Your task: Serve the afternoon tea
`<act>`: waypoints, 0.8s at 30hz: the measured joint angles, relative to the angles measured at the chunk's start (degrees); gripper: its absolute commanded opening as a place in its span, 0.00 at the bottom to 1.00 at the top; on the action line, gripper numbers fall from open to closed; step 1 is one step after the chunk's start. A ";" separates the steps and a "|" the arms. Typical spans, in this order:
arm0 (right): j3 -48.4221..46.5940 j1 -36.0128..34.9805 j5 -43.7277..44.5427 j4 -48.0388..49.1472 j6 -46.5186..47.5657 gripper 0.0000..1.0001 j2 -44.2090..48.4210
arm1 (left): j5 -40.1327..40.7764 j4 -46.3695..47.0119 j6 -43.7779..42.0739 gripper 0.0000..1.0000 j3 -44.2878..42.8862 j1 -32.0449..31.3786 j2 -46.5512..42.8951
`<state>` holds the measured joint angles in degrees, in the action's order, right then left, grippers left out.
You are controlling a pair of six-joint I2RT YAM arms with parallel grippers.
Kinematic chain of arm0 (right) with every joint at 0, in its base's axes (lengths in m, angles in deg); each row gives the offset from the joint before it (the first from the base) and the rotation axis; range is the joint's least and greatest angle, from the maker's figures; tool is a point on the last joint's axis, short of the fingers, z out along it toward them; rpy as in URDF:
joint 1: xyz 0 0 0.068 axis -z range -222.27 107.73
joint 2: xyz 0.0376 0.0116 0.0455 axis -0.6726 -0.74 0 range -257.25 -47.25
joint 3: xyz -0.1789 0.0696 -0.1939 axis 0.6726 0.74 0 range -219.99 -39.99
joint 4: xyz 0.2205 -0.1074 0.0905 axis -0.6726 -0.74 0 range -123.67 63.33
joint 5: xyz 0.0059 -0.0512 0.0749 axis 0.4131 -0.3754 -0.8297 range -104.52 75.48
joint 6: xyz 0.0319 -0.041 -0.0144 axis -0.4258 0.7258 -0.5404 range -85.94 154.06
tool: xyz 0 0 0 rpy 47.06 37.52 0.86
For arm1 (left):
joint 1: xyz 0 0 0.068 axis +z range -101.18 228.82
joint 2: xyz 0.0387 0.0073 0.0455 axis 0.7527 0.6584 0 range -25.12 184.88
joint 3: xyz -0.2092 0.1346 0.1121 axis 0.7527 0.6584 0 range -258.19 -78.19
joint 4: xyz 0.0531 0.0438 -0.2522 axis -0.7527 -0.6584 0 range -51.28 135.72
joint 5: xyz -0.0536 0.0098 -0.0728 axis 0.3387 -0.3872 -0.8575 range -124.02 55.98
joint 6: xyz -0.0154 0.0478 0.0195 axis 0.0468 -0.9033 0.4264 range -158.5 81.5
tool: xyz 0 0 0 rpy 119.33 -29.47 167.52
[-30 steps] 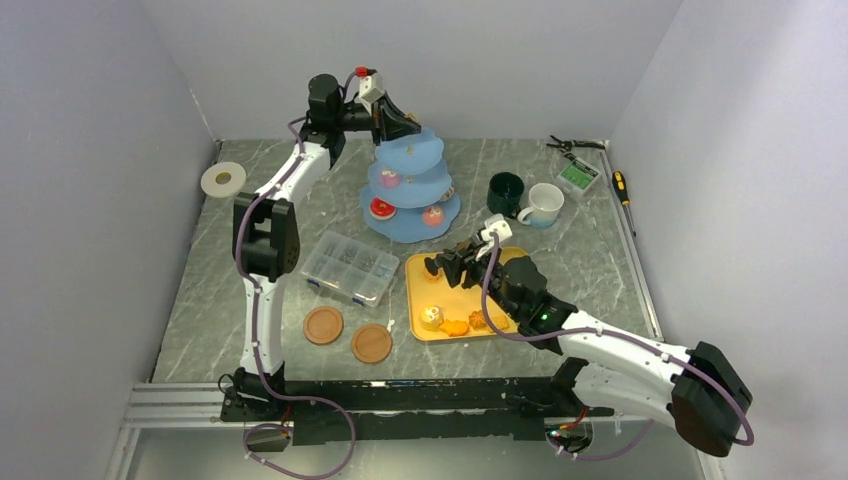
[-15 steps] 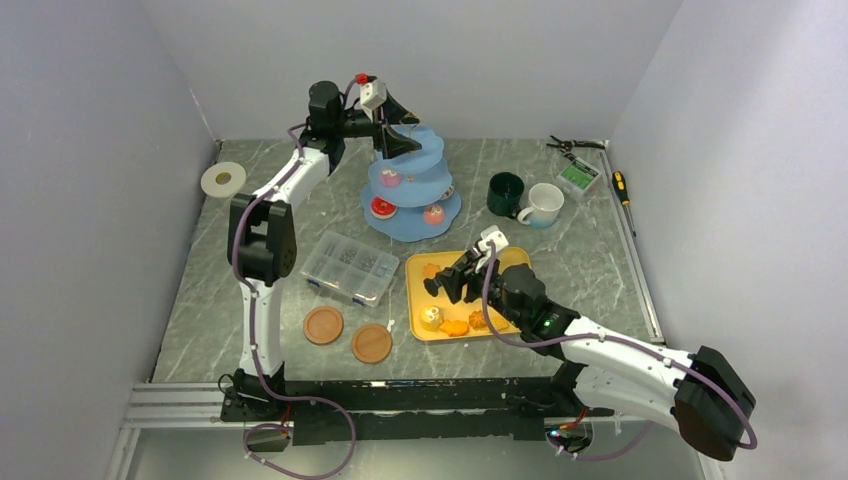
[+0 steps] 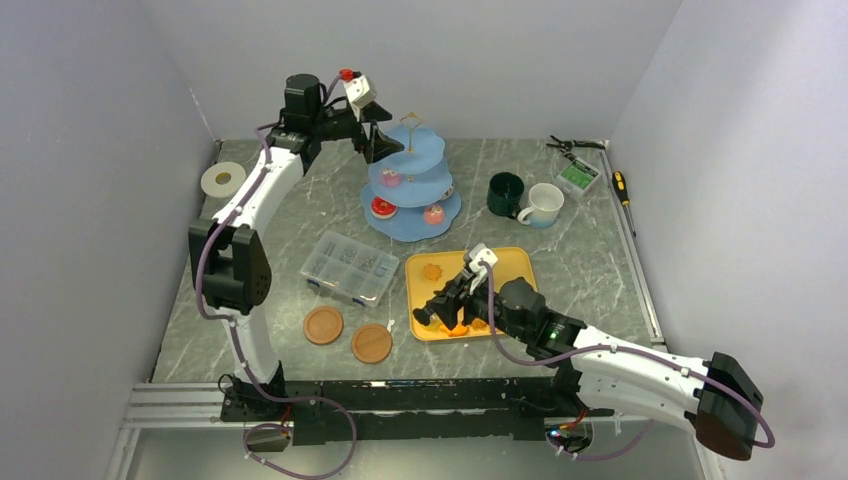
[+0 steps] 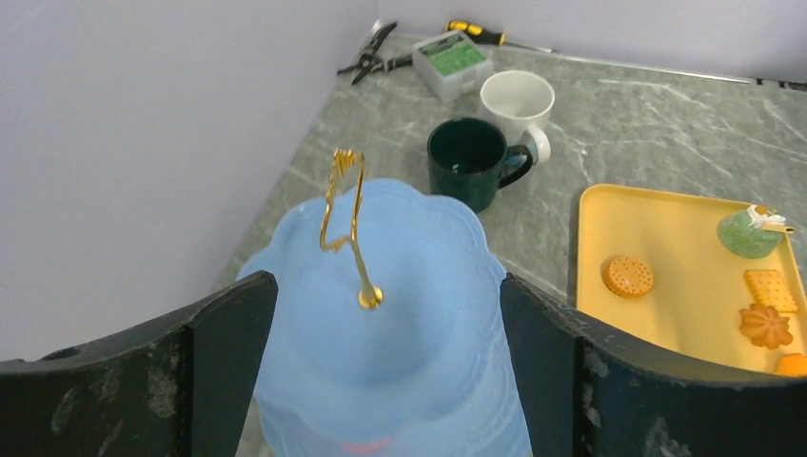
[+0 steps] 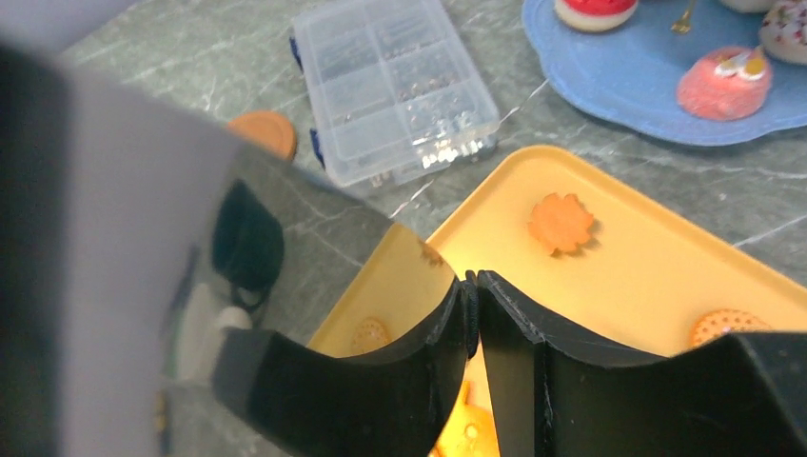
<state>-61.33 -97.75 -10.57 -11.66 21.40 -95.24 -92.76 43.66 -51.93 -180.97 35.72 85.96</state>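
Observation:
The light-blue stand [image 3: 412, 185] is upright at the back, its gold loop [image 4: 344, 205] on top. A pink doughnut [image 3: 390, 179], a red cake [image 3: 382, 208] and a pink cake [image 3: 433, 214] sit on its lower tiers. My left gripper [image 3: 380, 142] hovers open just left of the top tier [image 4: 400, 333], holding nothing. The dark-green mug [image 3: 505, 193] and white mug [image 3: 545, 203] stand to the right. My right gripper [image 3: 462, 297] is part open, holding a shiny metal object over the yellow tray [image 3: 512, 263] above an orange treat. An orange biscuit [image 3: 433, 270] lies on the tray.
A clear compartment box [image 3: 349, 267] sits left of the tray. Two brown coasters [image 3: 323, 325] [image 3: 372, 343] lie in front of it. A white tape ring [image 3: 223, 179] is far left. Pliers [image 3: 572, 144], a green-labelled box [image 3: 578, 177] and a screwdriver [image 3: 622, 187] lie back right. Walls enclose three sides.
My left gripper has opened wide and drawn back to the left from the stand's top. The right arm has carried the shiny metal object toward the tray's near left part.

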 measured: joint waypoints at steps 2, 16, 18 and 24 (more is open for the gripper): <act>0.50 -1.11 0.09 -0.48 0.00 0.66 -0.26 | 3.13 -4.26 -1.68 0.93 1.14 0.07 -2.60; 2.01 -2.10 3.50 1.18 1.16 0.66 -4.37 | 25.11 -32.26 -2.99 0.93 -1.95 2.64 -13.14; 2.05 -2.10 3.41 2.19 1.18 0.65 -5.90 | 26.51 -33.97 -2.78 0.93 -0.96 3.72 -16.06; 2.08 -2.10 2.34 3.28 1.18 0.52 -8.48 | 31.63 -41.48 -1.22 0.93 -4.35 4.63 -19.65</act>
<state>-59.25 -99.85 -8.24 -8.38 22.58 -103.72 -61.13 2.17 -53.16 -185.32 40.35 66.32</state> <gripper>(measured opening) 0.588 0.932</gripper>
